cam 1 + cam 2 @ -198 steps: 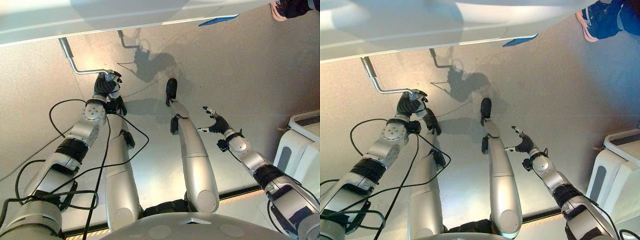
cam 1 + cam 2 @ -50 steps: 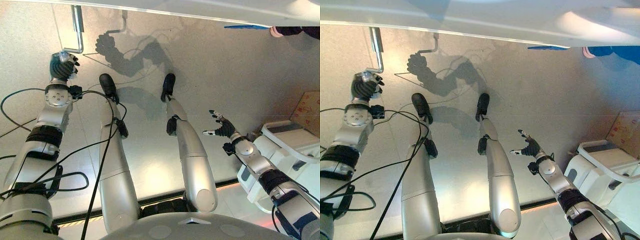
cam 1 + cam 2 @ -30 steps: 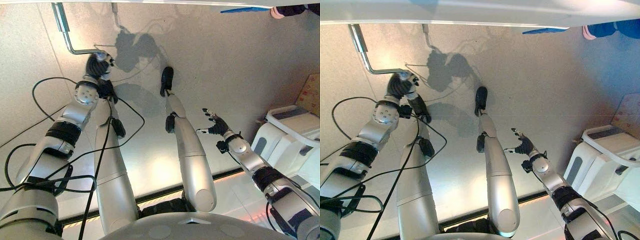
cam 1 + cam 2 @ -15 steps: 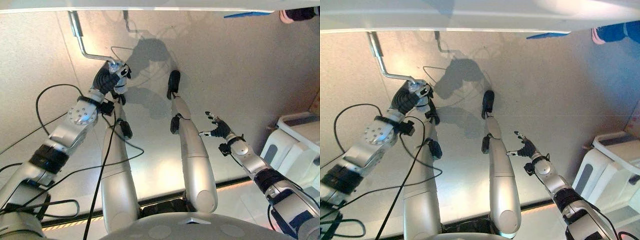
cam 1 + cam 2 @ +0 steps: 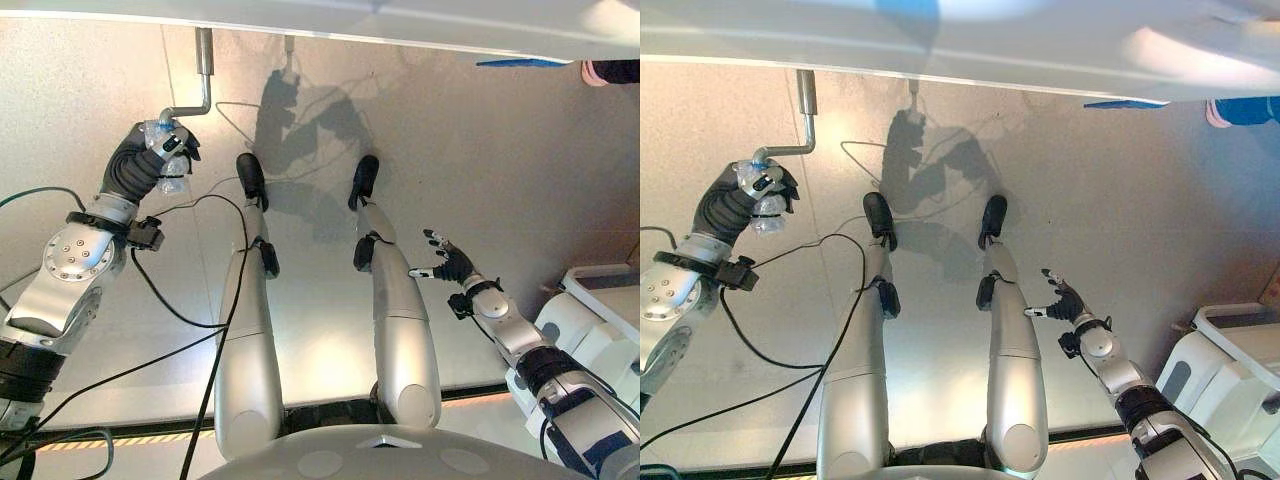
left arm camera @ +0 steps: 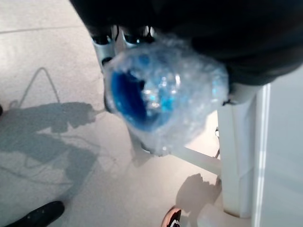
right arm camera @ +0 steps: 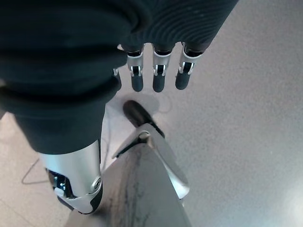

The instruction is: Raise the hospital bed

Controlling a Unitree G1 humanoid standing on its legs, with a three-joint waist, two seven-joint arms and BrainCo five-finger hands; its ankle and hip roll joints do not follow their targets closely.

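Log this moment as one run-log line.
left hand: shut on crank handle | right hand: open, idle | bed: overhead

no readable text, no labels, no brand marks, no numbers, no signs anywhere

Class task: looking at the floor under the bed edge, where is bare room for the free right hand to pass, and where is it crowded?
Bare floor lies between the bed edge and the open right hand. It is crowded where the left hand grips the wrapped crank handle beside the crank rod.
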